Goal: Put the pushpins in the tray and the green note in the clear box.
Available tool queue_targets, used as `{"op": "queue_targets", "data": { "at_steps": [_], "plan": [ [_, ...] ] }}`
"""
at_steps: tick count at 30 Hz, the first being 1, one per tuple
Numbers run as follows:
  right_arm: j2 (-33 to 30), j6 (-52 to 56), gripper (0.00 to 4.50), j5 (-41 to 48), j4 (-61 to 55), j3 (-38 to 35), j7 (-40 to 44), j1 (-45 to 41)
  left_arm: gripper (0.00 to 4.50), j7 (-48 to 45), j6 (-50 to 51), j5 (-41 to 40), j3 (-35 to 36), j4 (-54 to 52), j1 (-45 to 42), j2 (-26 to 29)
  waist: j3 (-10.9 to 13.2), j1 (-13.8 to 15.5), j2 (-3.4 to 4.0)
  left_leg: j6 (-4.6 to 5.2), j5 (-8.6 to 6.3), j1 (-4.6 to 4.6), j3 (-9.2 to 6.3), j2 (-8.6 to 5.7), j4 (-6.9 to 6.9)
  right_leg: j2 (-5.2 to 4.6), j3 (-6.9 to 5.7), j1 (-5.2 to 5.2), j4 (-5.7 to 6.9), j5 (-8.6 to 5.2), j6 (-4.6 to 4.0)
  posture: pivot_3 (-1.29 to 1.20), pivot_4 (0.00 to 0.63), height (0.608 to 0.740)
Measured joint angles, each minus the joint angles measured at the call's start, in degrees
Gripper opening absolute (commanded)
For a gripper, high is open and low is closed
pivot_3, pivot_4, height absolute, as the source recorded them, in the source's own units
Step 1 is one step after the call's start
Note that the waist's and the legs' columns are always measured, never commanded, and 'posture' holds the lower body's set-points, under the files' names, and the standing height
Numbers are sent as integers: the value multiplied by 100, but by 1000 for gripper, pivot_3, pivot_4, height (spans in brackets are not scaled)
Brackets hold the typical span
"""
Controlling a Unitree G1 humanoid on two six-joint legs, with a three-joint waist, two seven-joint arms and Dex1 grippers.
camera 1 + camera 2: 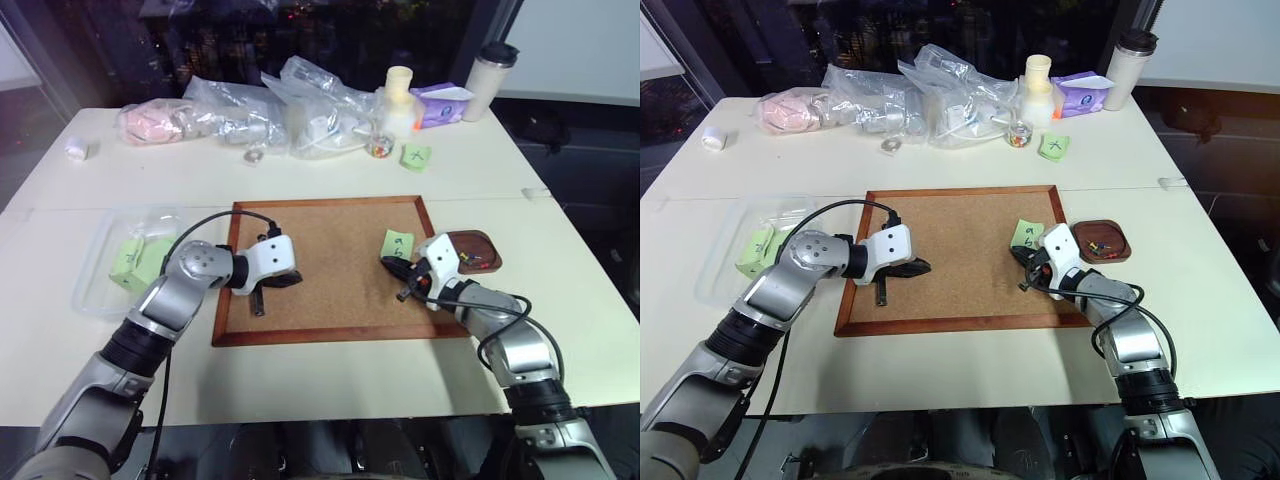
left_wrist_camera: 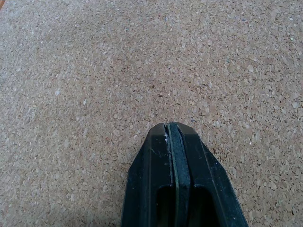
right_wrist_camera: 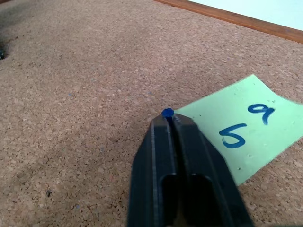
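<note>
While the left fingers (image 2: 173,137) rest closed over the corkboard (image 1: 330,270), the right fingers (image 3: 173,122) pinch a blue pushpin (image 3: 167,113) at the green note (image 3: 241,127).

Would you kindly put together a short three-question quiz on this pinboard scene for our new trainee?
1. True or false: the green note already lies in the clear box.
2. What does the right pincer pinch at the note's corner: A) a blue pushpin, B) a glass jar, C) a bag?
3. Fill in: the left pincer is shut over the bare ____.

Key:
1. False; it lies on the corkboard.
2. A.
3. Corkboard.
</note>
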Motion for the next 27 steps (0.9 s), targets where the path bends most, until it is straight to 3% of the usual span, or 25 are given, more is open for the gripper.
{"op": "queue_targets", "data": {
  "at_steps": [12, 22, 26, 27],
  "plan": [
    [142, 200, 76, 61, -197, -138, -174, 59, 0, -141, -92, -2, -1, 153, -106, 0, -2, -2, -2, -1, 1, -2, 1, 0, 0, -1, 1, -4, 2, 0, 0, 0, 150, 734],
    [145, 571, 76, 482, -1404, -567, -349, 112, 0, -203, -139, -26, 24, 243, -131, -42, -3, 9, -4, -1, 0, -3, 1, 1, 0, -1, 1, -4, 1, 0, -1, 0, 150, 734],
    [76, 676, 76, 490, -1569, -566, -353, 111, 0, -381, 459, -600, 408, 637, -343, -333, 3, 30, -9, 0, 0, -17, -1, 1, 5, -1, -3, -15, 2, 0, 0, 0, 150, 734],
    [36, 707, 23, 504, -1635, -569, -349, 118, 326, -390, 746, -894, 622, 914, -525, -476, 12, 41, -17, 0, 1, -25, -2, 0, 8, -2, -4, -19, 2, 0, 0, 0, 150, 734]
  ]
}}
